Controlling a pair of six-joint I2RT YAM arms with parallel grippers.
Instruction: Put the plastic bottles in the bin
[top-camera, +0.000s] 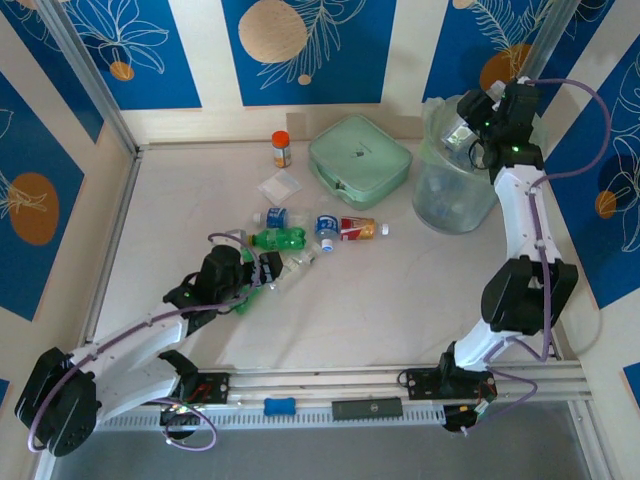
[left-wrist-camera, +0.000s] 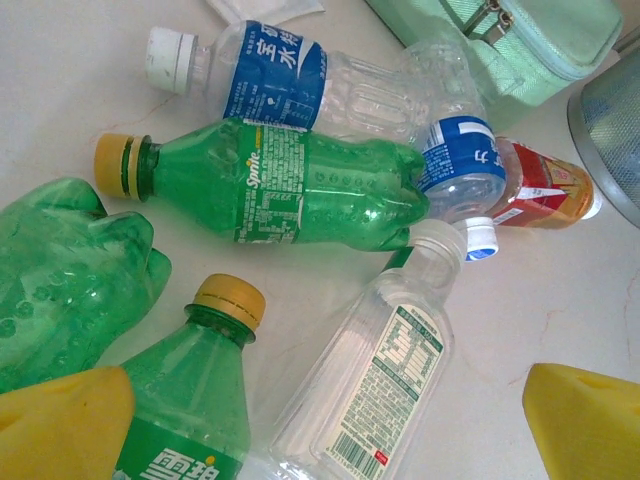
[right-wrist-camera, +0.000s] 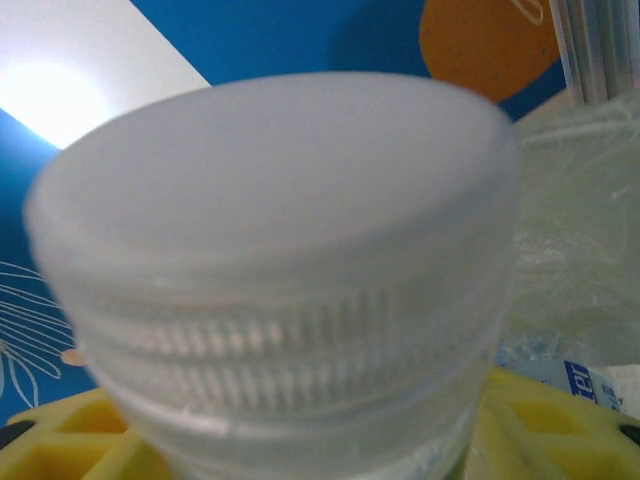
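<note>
Several plastic bottles lie mid-table: a green Sprite bottle (left-wrist-camera: 280, 185) (top-camera: 280, 238), a blue-labelled clear one (left-wrist-camera: 290, 85) (top-camera: 280, 216), a small blue-labelled one (left-wrist-camera: 460, 165), a red-labelled one (left-wrist-camera: 540, 190) (top-camera: 357, 229) and a crushed green one (left-wrist-camera: 60, 280). My left gripper (left-wrist-camera: 325, 405) (top-camera: 255, 272) hangs open over a yellow-capped green bottle (left-wrist-camera: 190, 400) and a clear bottle (left-wrist-camera: 370, 370), both lying between its yellow fingers (left-wrist-camera: 60, 425). My right gripper (right-wrist-camera: 300, 445) (top-camera: 468, 128) is shut on a white-capped clear bottle (right-wrist-camera: 280, 260) above the bin (top-camera: 455, 190), whose bag (right-wrist-camera: 580, 230) shows beside it.
A mint-green square case (top-camera: 360, 160) (left-wrist-camera: 520, 40) lies behind the bottles, left of the bin. An orange-capped jar (top-camera: 282, 148) stands near the back wall, with a small clear packet (top-camera: 280, 185) in front of it. Another blue-labelled bottle (right-wrist-camera: 575, 380) lies inside the bin.
</note>
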